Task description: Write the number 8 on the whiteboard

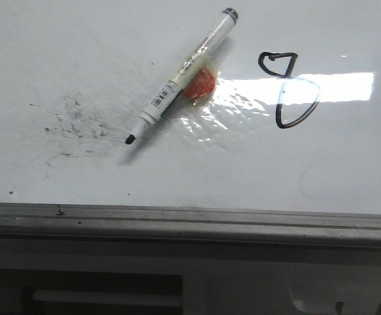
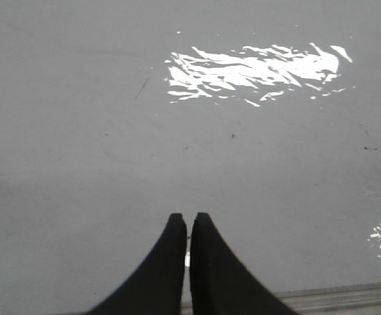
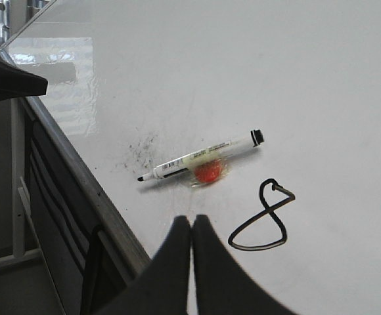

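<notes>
Already drawn: 8 (image 1: 288, 88) mid-board toward right edge of whiteboard (image 1: 348, 170), wet ink probably smudges so no touching; left gripper (image 2: 188, 223) and right gripper (image 3: 191, 226) both closed, empty, light slick marker (image 1: 177, 82) lying beside it.

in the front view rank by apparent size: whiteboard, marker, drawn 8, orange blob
1. Large glossy white whiteboard
2. White marker with black tip
3. Thin black hand-drawn number 8
4. Small orange blob beside the marker
</notes>
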`<state>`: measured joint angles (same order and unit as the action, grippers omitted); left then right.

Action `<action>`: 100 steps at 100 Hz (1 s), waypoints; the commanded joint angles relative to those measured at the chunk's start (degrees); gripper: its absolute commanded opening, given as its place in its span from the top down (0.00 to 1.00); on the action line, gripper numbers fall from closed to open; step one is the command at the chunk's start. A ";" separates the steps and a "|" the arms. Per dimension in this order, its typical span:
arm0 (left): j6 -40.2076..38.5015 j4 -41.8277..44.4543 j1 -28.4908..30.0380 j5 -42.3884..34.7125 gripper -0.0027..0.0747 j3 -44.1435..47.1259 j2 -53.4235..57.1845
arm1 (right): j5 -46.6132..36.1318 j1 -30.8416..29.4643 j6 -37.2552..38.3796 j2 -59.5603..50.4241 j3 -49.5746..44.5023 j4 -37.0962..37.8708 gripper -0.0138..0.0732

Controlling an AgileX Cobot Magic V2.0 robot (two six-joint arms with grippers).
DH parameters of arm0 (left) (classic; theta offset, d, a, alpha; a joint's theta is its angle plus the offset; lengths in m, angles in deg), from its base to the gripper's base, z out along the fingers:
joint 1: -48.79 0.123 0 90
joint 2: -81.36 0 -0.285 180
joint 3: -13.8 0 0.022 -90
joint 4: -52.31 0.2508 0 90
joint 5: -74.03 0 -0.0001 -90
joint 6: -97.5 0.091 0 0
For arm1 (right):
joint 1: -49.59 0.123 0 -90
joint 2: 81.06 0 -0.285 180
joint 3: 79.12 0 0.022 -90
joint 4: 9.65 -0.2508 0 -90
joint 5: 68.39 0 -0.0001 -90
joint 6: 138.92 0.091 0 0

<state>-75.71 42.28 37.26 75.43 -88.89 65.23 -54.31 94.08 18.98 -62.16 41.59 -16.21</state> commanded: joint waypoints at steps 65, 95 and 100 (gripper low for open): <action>-4.90 7.71 3.89 14.85 0.99 1.79 10.24 | -4.82 -0.47 0.15 0.36 1.55 0.42 0.89; -4.90 7.71 3.89 14.85 0.99 1.79 10.24 | -4.82 -0.47 0.15 0.36 1.55 0.42 0.89; -4.90 7.71 3.89 14.85 0.99 1.79 10.24 | -4.82 -0.47 0.15 0.36 1.55 0.42 0.89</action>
<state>-80.06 50.12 41.06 93.02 -88.89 73.66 -54.42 94.08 18.98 -62.16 41.59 -16.13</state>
